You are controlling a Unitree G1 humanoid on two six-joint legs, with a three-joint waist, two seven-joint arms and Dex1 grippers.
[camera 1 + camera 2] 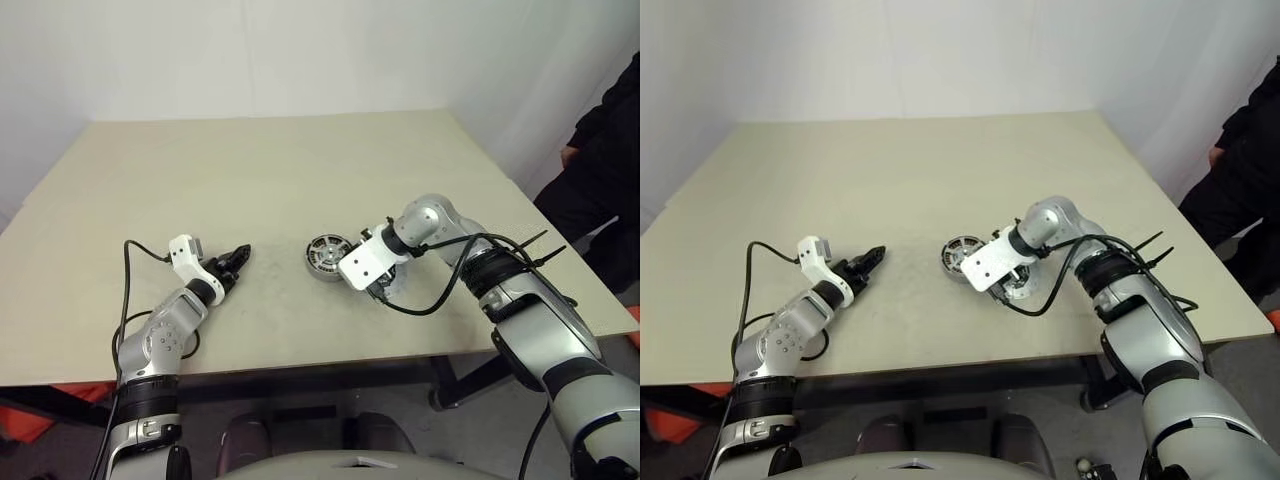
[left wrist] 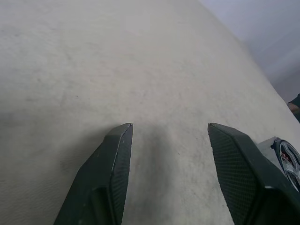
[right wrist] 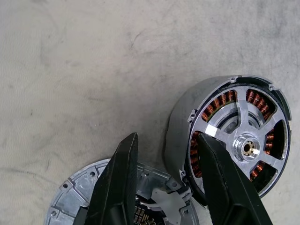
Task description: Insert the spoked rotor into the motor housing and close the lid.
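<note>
Spoked rotor point(image 3: 246, 145) seated in motor housing point(image 3: 185, 122), copper windings visible between spokes, near table point(image 1: 300, 170) centre. Lid point(image 3: 75, 197) flat beside housing, under right gripper point(image 3: 164, 154), fingers spread, gripping nothing. Left gripper point(image 2: 168, 140) spread, empty, well apart

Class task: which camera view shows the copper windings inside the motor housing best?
The right wrist view: the motor housing is close, its windings visible between the spoked rotor's arms. Both eye views show it small; the left wrist view catches an edge.
</note>
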